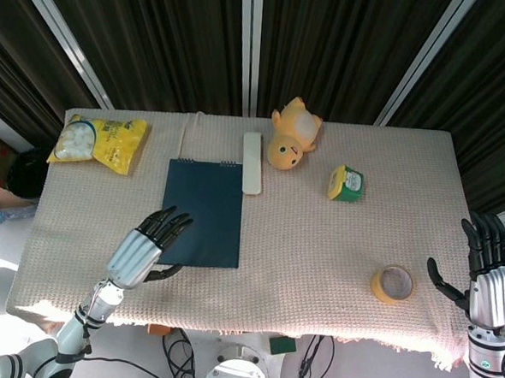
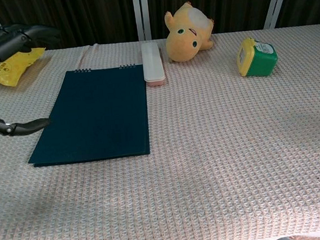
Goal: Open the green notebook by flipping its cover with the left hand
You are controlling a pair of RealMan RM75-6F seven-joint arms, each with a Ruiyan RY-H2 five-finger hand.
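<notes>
The dark green spiral notebook [image 1: 203, 212] [image 2: 94, 114] lies closed and flat on the beige cloth, its spiral edge at the far side. My left hand [image 1: 146, 249] [image 2: 3, 47] hovers open at the notebook's near left corner, fingers spread above the cover, thumb [image 2: 19, 128] reaching toward the left edge. It holds nothing. My right hand [image 1: 487, 276] stands open off the table's right edge, far from the notebook, with nothing in it.
A white case [image 1: 252, 161] lies just right of the notebook's top. Just right of its far end lies a yellow plush toy [image 1: 292, 136]. A yellow snack bag [image 1: 99, 141] is at the back left, a green-yellow box [image 1: 346, 183] right of centre, a tape roll [image 1: 392, 283] near the right front.
</notes>
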